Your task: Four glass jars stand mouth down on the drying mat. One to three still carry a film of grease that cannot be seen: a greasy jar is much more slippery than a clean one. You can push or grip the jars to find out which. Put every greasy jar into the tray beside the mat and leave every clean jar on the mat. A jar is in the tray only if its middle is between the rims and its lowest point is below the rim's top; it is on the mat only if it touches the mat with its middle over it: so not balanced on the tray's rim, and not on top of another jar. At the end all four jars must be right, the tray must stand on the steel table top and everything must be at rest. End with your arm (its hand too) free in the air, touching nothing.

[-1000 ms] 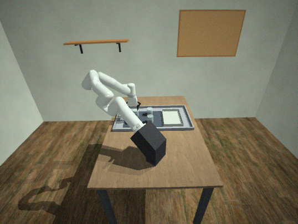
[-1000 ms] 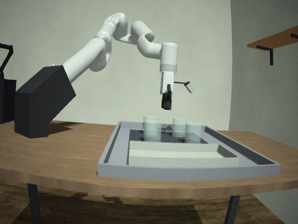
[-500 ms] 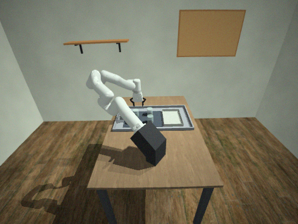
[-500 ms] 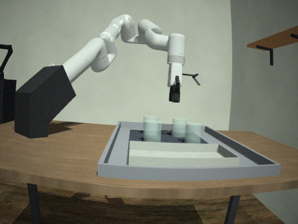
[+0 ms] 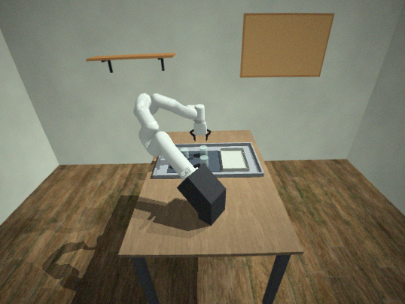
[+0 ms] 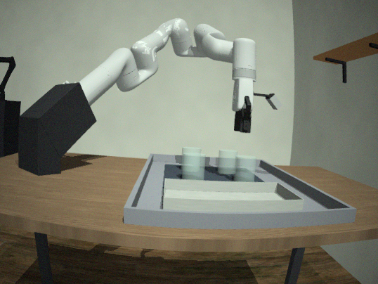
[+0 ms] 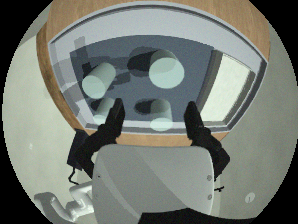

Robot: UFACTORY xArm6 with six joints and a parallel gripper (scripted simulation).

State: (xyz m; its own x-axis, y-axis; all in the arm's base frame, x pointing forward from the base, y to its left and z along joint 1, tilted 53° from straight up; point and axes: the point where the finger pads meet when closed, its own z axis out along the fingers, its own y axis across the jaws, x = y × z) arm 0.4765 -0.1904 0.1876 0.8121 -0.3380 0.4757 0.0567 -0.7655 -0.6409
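While claw [image 6: 242,121] hangs apart, empty, four jars [image 6: 227,161] crowd mat [image 6: 214,173].

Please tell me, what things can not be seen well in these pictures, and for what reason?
- Fourth jar: in the top view the arm covers part of the mat; only three jars show.
- Jars in the exterior view: two overlap, so their gap is unclear.
- Tray: partly hidden by the gripper in the wrist view.
- Grease film: invisible everywhere.
- Gripper fingers: too small in the top view.
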